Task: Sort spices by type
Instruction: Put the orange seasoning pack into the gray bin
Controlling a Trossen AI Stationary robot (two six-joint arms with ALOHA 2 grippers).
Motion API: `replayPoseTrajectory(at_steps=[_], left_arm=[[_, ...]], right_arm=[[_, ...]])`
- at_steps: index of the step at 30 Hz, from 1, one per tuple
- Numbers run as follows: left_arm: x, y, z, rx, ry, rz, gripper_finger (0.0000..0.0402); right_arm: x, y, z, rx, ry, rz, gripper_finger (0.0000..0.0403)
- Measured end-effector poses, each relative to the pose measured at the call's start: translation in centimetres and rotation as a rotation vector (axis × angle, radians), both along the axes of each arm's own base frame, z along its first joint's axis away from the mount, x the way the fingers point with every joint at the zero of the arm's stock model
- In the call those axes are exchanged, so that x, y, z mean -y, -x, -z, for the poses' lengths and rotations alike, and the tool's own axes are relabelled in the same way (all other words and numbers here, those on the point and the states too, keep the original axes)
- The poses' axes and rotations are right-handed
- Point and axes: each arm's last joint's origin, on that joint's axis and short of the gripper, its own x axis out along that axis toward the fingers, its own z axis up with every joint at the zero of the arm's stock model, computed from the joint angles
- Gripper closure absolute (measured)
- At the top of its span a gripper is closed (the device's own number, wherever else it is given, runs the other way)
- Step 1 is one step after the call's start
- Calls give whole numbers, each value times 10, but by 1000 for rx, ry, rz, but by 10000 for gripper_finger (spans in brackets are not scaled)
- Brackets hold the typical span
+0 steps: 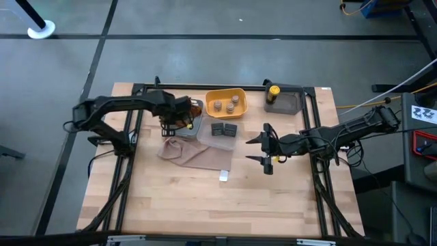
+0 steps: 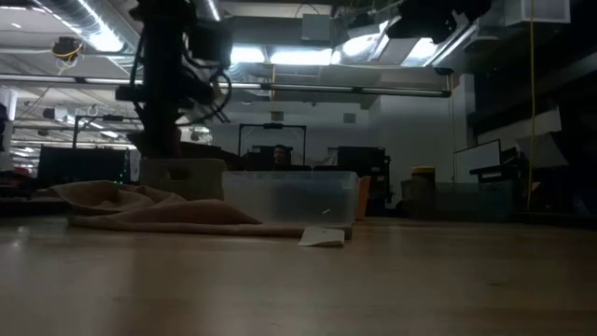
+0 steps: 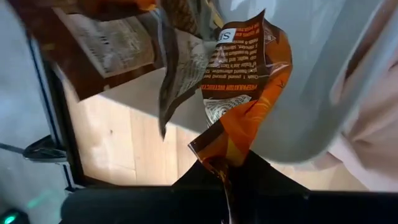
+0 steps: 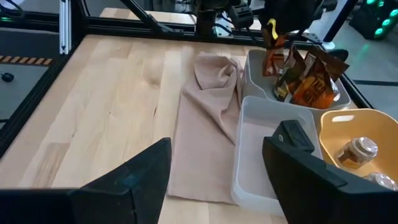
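My left gripper hangs over a grey tray by the table's far left and is shut on an orange and brown foil packet. More foil packets stand in that tray. Tan jars sit in a yellow tray. Dark boxes lie in a clear tray. A yellow-capped bottle stands in a grey tray at the far right. My right gripper is open, hovering right of the clear tray and touching nothing. My left gripper pinches the foil packet by a crumpled end between its two fingers, coming from above and pointing down. The packet hangs twisted below the fingers over the grey tray; I cannot tell whether its lower end touches the other packets.
A beige cloth lies crumpled on the table against the near sides of the grey and clear trays. A small white scrap lies near it. The near half of the wooden table is bare. A black frame borders the table.
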Motion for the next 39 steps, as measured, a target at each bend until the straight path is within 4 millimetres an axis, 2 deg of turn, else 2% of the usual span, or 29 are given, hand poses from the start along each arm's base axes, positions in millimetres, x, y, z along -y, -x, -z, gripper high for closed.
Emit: replayPoseTrajectory(at_steps=[7,15,24,28,32,39], left_arm=[[-6,-11,20,-101,-35,0,395],[-7,-15,29,-138,-32,4,372],[-7,-14,28,-129,-36,-22,301],[-6,-13,26,-130,-35,-32,276],[-6,-13,18,-101,-45,-81,269],[4,-7,-12,20,-81,-59,270]], right_arm=[[0,1,1,-16,4,0,150],[0,1,2,-21,-4,-19,150],[0,1,2,-27,-9,-16,150],[0,1,2,-27,-9,-16,150],[0,2,2,-35,-6,-16,150],[2,10,-1,-39,-5,-15,150]])
